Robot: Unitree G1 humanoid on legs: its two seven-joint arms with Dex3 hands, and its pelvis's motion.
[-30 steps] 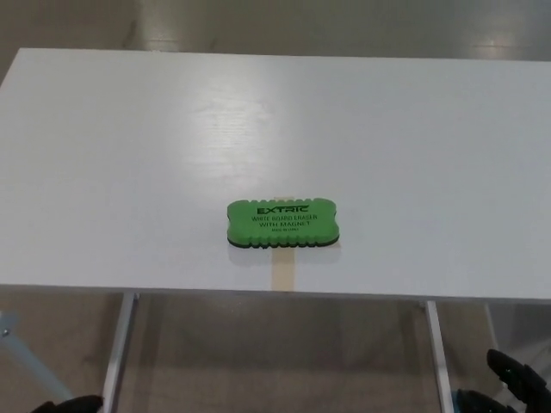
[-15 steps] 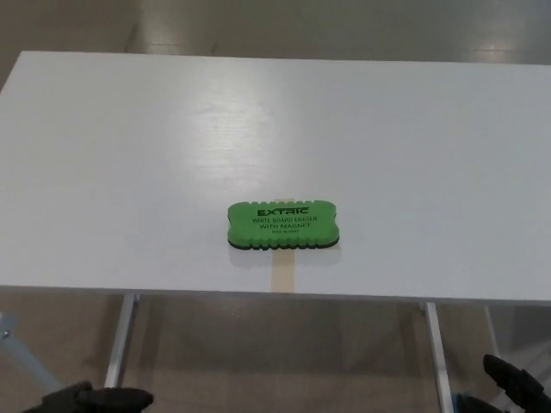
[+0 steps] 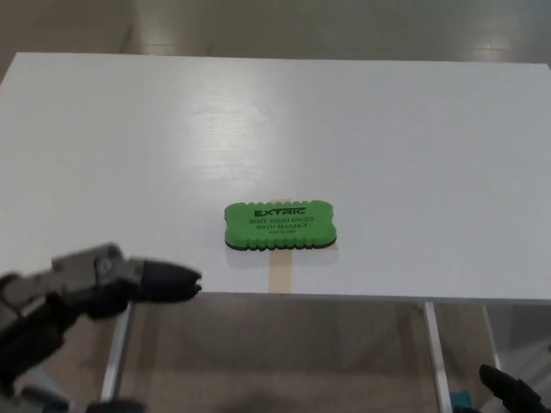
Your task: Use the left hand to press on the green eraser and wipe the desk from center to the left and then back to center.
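Note:
A green eraser (image 3: 280, 225) with black print lies flat on the white desk (image 3: 275, 129), near the middle of its front edge, over a strip of tan tape (image 3: 280, 274). My left hand (image 3: 138, 280) has come up at the lower left, by the desk's front edge and well to the left of the eraser, touching nothing; it is blurred. Only a black tip of my right hand (image 3: 508, 391) shows at the lower right corner, below the desk.
The desk's metal legs (image 3: 435, 353) show under its front edge. Grey floor lies beyond the far edge of the desk.
My left hand and forearm have risen from the bottom left corner up to the desk's front edge. The right hand has dropped slightly lower. The eraser has not moved.

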